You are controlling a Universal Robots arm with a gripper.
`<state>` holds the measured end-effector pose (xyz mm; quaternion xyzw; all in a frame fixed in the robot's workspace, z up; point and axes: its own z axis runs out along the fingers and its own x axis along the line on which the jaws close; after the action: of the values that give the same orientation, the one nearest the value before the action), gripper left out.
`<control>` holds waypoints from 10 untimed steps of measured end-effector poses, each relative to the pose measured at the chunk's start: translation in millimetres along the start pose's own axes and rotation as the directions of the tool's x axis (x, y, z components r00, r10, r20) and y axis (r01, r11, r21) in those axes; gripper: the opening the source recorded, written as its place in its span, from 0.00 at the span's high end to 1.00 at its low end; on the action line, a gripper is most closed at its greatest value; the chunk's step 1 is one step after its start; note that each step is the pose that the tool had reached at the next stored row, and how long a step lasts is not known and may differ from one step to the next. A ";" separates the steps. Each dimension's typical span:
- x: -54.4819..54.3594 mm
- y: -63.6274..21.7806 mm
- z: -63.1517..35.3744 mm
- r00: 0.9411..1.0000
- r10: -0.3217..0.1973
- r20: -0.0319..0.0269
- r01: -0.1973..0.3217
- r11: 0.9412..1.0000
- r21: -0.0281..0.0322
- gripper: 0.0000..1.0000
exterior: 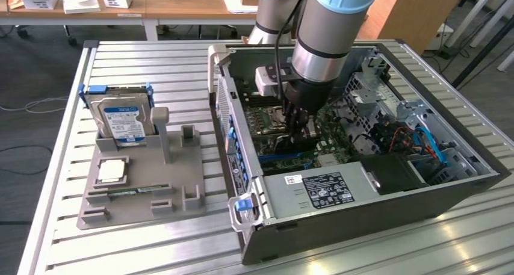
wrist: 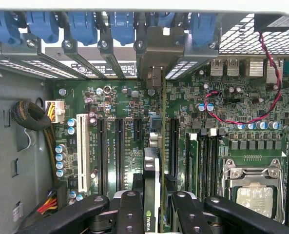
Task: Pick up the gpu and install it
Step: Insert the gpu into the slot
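Note:
My gripper (exterior: 299, 129) reaches down into the open computer case (exterior: 362, 218), just above the green motherboard (exterior: 277, 115). In the wrist view the gripper (wrist: 156, 214) is shut on the gpu (wrist: 153, 170), a thin dark card seen edge-on between the two black fingers (wrist: 129, 209). The card stands upright over the row of black expansion slots (wrist: 119, 151). Its grey metal bracket (wrist: 156, 53) lies against the rear slot openings of the case. Whether the card's lower edge sits in a slot I cannot tell.
On the exterior view's left a grey holder (exterior: 96, 212) carries a blue-labelled hard drive (exterior: 120, 120), a square chip (exterior: 111, 171) and a memory stick (exterior: 132, 191). Inside the case are the power supply (exterior: 317, 191), a processor socket (wrist: 254, 195), a red wire (wrist: 241, 119) and a cable bundle (wrist: 32, 114).

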<state>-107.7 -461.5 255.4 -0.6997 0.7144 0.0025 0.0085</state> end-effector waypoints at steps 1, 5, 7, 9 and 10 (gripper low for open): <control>0.0 0.0 0.1 1.000 0.000 0.000 0.000 1.000 0.000 0.73; 0.0 0.0 0.3 1.000 0.000 0.000 0.000 1.000 0.000 0.73; 0.0 0.1 0.8 1.000 0.000 0.000 0.000 1.000 0.000 0.73; 0.0 0.2 1.1 1.000 0.000 0.000 0.000 1.000 0.000 0.73; 0.0 0.2 1.5 1.000 0.000 0.000 0.000 1.000 0.000 0.73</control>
<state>-107.9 -461.5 253.9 -0.6997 0.7144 0.0025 0.0085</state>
